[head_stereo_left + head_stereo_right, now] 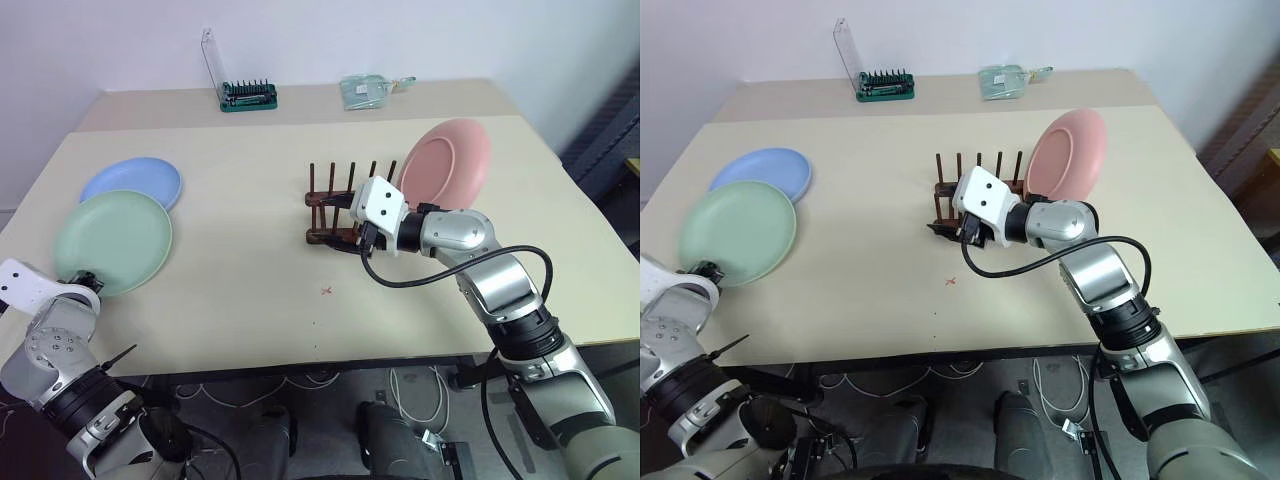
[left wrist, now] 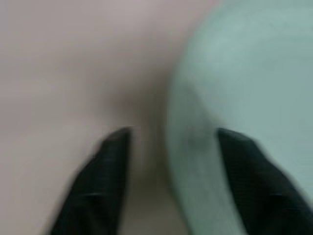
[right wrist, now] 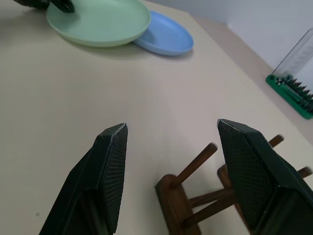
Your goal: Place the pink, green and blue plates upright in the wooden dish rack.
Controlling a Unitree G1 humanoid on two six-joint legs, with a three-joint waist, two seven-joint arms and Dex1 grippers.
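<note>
The pink plate stands upright at the right end of the wooden dish rack in the middle of the table. The green plate lies flat at the left, overlapping the blue plate behind it. My left gripper is at the green plate's near edge. In the left wrist view its fingers stand apart, with the plate's rim between them. My right gripper hovers open and empty at the rack's left end, just over the end pegs.
A green-based tool holder with a clear lid and a plastic packet sit at the back of the table. A small red mark is on the tabletop in front of the rack. A black cable loops off my right wrist.
</note>
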